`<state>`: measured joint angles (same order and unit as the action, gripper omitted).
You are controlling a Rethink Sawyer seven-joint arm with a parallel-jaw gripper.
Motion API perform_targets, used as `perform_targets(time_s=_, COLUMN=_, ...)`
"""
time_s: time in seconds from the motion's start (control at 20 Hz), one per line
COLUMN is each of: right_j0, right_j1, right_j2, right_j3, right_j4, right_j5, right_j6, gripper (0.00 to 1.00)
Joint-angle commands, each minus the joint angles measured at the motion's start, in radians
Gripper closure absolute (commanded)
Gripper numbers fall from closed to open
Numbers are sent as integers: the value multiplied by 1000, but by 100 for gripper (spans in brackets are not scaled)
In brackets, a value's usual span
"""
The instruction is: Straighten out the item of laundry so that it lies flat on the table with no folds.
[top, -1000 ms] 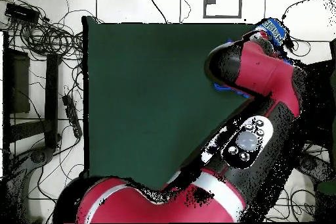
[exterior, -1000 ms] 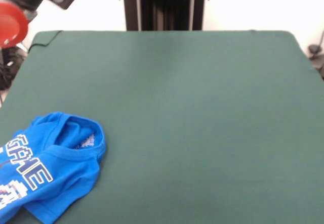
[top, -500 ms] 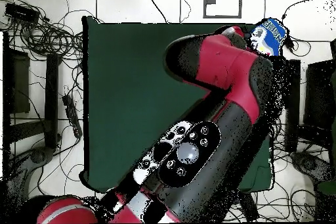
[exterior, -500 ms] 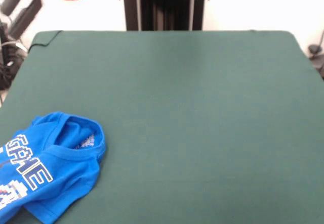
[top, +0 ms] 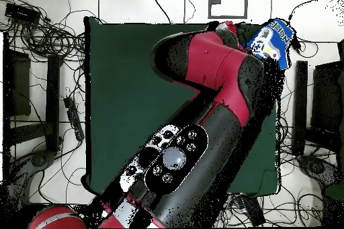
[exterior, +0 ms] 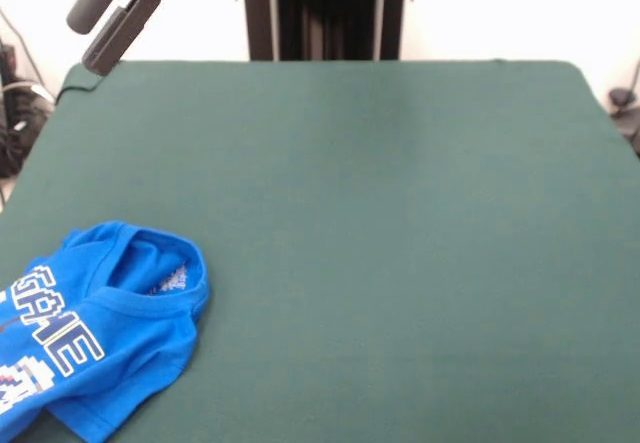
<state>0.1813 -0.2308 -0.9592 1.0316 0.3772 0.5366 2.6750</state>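
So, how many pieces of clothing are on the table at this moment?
1. A blue T-shirt lies crumpled at one corner of the green table, partly over its edge. In the overhead view the arm covers much of the table, but the front view shows no other clothing.

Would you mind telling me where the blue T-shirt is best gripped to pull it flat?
Probably the collar edge of the T-shirt, approached from above. In the front view the neckline forms a raised ring facing the open table, so there is a ridge to pinch and room to drag it away from the edge.

T-shirt (exterior: 95,328) at table's (exterior: 400,243) near-left corner
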Motion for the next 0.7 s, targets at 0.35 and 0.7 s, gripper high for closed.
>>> perform_targets(time_s=0.35, right_j0=4, right_j1=144, right_j2=-2, right_j3=-8, right_j4=75, right_j5=96, right_j6=313, gripper=0)
perform_targets(time_s=0.7, right_j0=1, right_j1=142, right_j2=16, right_j3=-9, right_j4=104, right_j5=63, right_j6=287, gripper=0)
